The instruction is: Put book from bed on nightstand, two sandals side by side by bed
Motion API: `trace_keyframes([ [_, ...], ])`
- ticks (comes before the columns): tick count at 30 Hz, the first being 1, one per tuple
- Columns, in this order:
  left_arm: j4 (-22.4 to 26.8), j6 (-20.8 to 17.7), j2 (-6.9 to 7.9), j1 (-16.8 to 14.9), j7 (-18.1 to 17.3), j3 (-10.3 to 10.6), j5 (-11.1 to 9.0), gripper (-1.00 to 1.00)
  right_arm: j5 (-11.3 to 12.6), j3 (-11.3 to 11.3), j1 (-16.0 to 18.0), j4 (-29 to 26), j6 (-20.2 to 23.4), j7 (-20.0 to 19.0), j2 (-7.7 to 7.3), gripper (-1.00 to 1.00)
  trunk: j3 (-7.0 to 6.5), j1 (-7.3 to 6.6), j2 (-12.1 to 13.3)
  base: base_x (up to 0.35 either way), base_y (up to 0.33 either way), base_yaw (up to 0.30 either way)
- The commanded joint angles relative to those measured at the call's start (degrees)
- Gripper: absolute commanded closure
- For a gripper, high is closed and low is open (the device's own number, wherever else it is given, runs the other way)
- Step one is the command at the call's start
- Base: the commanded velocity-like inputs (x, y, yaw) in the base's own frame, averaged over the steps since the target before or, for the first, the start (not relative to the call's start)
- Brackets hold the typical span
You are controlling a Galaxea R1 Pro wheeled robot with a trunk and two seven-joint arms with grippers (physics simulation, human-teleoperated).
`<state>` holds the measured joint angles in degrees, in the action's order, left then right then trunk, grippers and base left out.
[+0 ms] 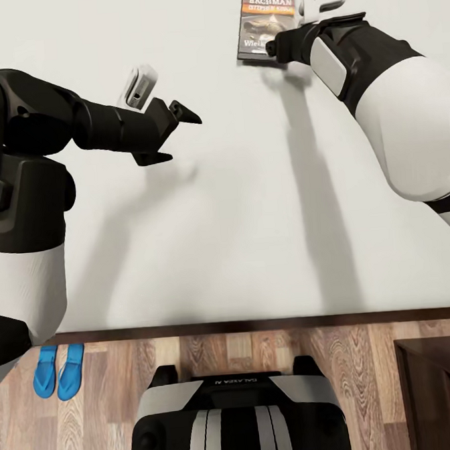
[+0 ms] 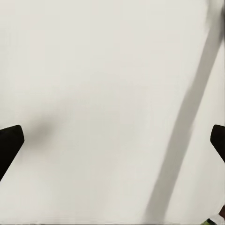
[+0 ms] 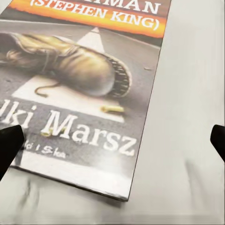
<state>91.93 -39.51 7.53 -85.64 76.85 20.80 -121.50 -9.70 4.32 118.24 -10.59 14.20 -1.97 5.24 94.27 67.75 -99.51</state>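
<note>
Nearest you in the head view is the robot's own black and white base (image 1: 235,419), parked on the brown wood-plank floor (image 1: 104,421) right against the dark brown wooden bed frame (image 1: 259,324). Beyond that edge the plain pale grey-white mattress of the bed (image 1: 239,237) spreads out under both arms. Your right end effector (image 1: 271,52) is stretched far across the mattress and sits at the near right corner of the small thin paperback book with the dark cover, the white "RICHARD BACHMAN" title and an orange band (image 1: 264,21). In the right wrist view the book (image 3: 79,93) lies flat on the mattress, and the two dark fingertips (image 3: 9,145) stand wide apart, one over the cover's lower corner and one over bare mattress, so the jaws are spread and hold nothing. Your left end effector (image 1: 175,131) hangs over bare mattress well to the left of the book, its fingers spread wide and empty too; the left wrist view shows its tips (image 2: 10,140) at the frame's edges above plain mattress. The pair of small bright blue plastic-looking sandals (image 1: 59,371) lies side by side on the floor, just beside the bed frame at your left. A dark brown wooden piece of furniture (image 1: 441,391) shows at the lower right corner.
</note>
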Motion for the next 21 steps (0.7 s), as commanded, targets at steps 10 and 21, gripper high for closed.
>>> trace_keyframes([
  [10,0.1,-0.5,0.03,-0.1,0.3,-0.1,-0.1,-1.00,-0.6,0.3,0.3,1.8,0.4,-0.2,0.11,-1.00,0.03,-0.02,0.0,-0.086,-0.021,0.000],
  [21,0.1,-0.5,0.04,-0.1,0.3,-0.1,-0.1,-1.00,-0.4,0.4,1.1,0.9,0.4,-0.4,0.12,-1.00,0.03,-0.02,0.0,0.001,-0.002,0.000],
])
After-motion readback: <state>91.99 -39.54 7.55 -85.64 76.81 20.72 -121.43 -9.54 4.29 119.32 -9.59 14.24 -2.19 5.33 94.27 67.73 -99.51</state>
